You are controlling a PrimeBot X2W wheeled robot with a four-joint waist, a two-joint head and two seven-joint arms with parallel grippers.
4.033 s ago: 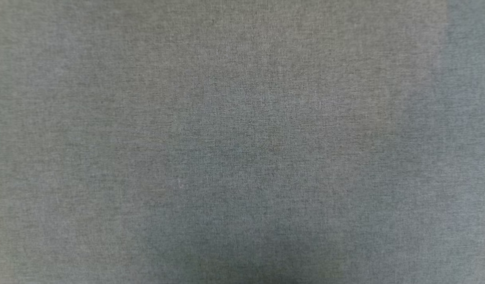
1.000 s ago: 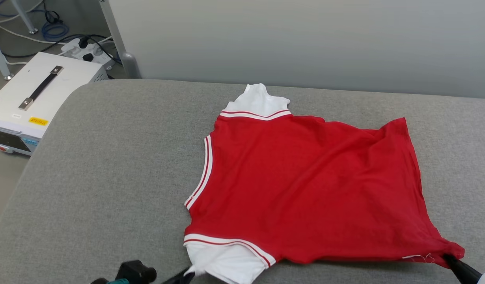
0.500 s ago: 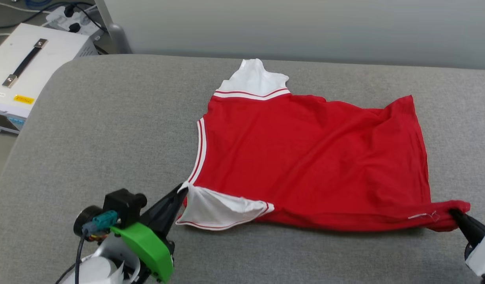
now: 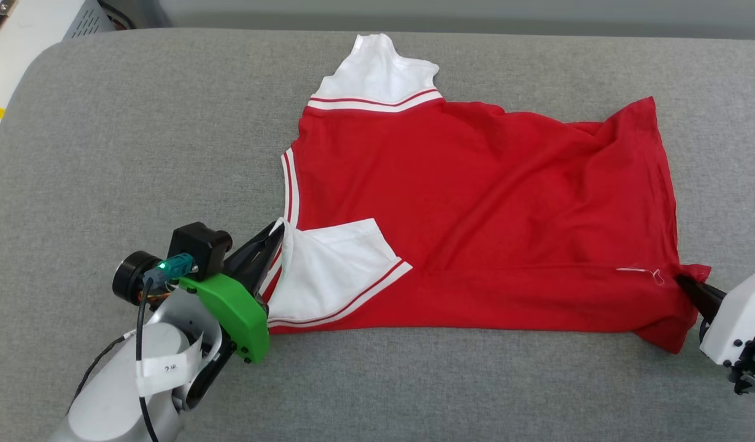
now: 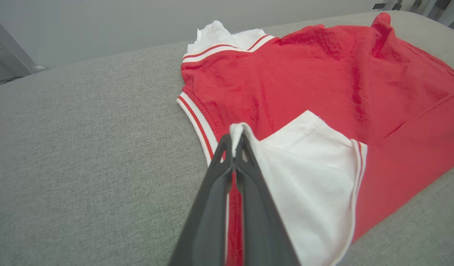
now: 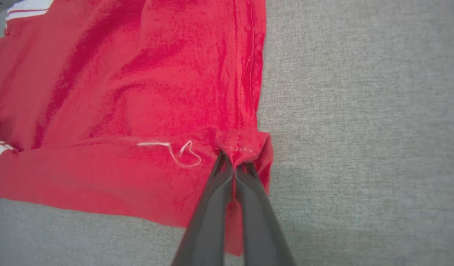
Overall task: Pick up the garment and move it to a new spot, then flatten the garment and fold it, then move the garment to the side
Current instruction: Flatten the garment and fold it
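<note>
Fold step, in progress.

**Position.** The red T-shirt lies spread on the grey padded surface, plain red face up. Its collar end is toward the robot's left and its hem toward the right. The far sleeve lies flat, white, pointing toward the back edge of the pad. A white case shows at the top left corner, off the pad.

**Left gripper**. The fingers are pressed together on the edge of the near sleeve, with white cloth pinched at the tips. That sleeve is turned over and lies on the red body, striped trim up.

**Right gripper**. The fingers are clamped on the near hem corner, which bunches into a small red tuck at the tips. A loose white thread lies just beside the pinch.

**Step (judgement).** This looks like the first lengthwise fold. The near long edge is held at both ends and partly doubled over the body. The relocation and most of the flattening look done, though diagonal creases run toward the far hem corner.

**Next move (judgement).**
- Open both jaws and let go, leaving the folded strip where it is, near the near edge.
- Slack in the middle would trap the existing creases.
</note>
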